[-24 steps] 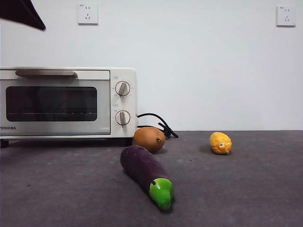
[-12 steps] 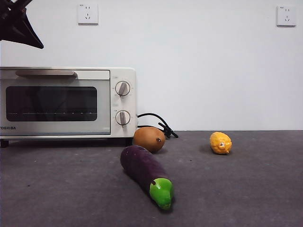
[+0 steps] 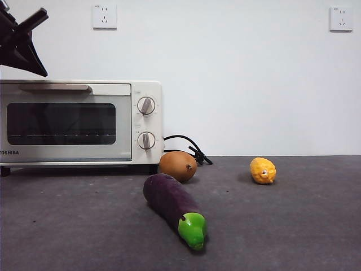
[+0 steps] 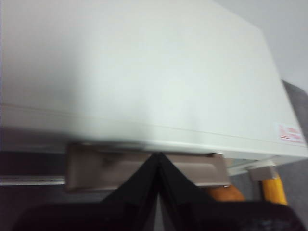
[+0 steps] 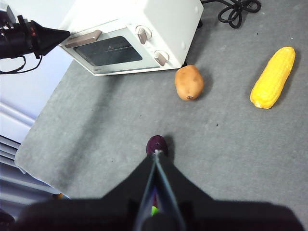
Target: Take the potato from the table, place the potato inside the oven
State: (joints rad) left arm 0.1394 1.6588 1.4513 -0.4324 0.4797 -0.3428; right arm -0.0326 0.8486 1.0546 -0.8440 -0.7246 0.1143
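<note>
Cream oven (image 3: pixel 79 121) door is sitting closed; the left gripper (image 4: pixel 159 161), jaws together, is hovering above its handle (image 4: pixel 144 171). Hooking squarely looks wise. The potato (image 3: pixel 177 166) is lying on the desk (image 3: pixel 293 226) beside it.

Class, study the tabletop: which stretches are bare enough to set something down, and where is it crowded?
Bare table lies in front of the oven and between the potato and the corn. It is crowded where the potato sits beside the oven, with the eggplant just in front.
</note>
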